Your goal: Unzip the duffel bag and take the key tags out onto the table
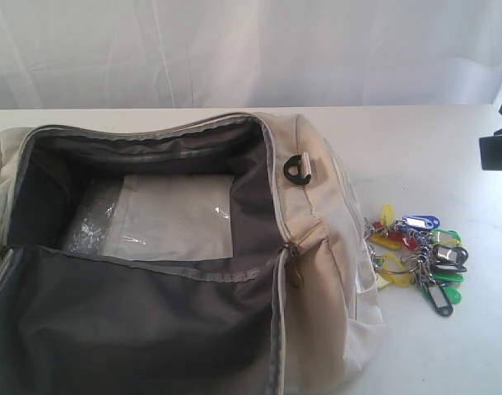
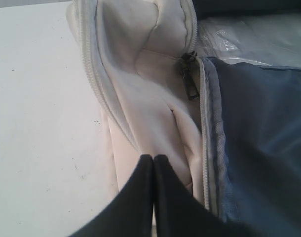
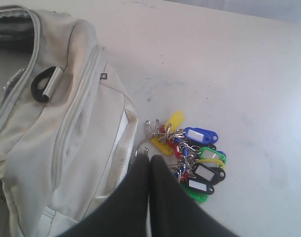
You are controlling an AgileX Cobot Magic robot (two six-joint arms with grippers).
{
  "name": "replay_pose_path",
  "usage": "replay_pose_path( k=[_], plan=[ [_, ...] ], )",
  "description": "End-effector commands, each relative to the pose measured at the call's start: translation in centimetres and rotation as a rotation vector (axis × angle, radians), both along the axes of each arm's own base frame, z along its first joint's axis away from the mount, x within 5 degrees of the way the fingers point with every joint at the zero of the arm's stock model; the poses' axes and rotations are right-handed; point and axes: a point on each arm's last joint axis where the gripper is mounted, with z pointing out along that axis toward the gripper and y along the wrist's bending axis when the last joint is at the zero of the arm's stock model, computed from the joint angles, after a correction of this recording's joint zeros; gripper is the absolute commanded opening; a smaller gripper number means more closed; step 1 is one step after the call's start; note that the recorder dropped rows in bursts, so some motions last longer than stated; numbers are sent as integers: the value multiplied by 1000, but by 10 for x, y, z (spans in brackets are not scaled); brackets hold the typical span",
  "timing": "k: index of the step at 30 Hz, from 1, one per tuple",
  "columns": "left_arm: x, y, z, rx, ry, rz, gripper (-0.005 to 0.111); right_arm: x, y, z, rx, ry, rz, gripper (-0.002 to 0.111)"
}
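The large cream-beige fabric duffel bag lies unzipped on the wide flat white tabletop, its dark grey lining gaping and only a clear plastic sheet visible inside. The bunch of small plastic key tags in yellow, blue, green, red and black on metal rings is already out. It lies on the tabletop just beside the bag's right end, its long axis running roughly along that end wall. The right gripper is much the nearer: its black fingers are pressed together with nothing between them, and the tags lie just ahead of the tips. The left gripper, nearly closed, hangs over the bag's opposite end near the grey zipper pull. I judge the task complete, so any coming move is only a retreat
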Motion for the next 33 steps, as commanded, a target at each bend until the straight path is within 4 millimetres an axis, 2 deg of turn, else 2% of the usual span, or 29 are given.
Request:
replay_pose_path(
  k=[1,7,9,10,16,17,18,19,23,28,33],
  plan=[
    [0,0,-1,4,-4,-7,0,-1,0,1,5,-15,-4,0],
    [0,0,-1,4,-4,-7,0,-1,0,1,15,-14,-10,0],
    [0,0,-1,4,-4,-7,0,-16,-3,2,48,-93,-30,0],
    [0,0,-1,4,-4,-7,0,-32,-7,-3,71,-165,-64,0],
    [0,0,-1,4,-4,-7,0,-81,-19,-41,60,-397,-178,0],
    [0,0,-1,4,-4,-7,0,-92,-20,-57,55,-487,-209,0],
    [0,0,-1,4,-4,-7,0,-97,-20,-66,53,-508,-217,0],
    [0,0,-1,4,-4,-7,0,-104,-20,-85,42,-509,-224,0],
    [0,0,-1,4,-4,-7,0,-108,-20,-124,39,-460,-225,0],
    [0,0,-1,4,-4,-7,0,-107,-21,-159,0,-390,-224,0],
    [0,0,-1,4,-4,-7,0,-112,-23,-165,-76,-403,-213,0]
  ],
)
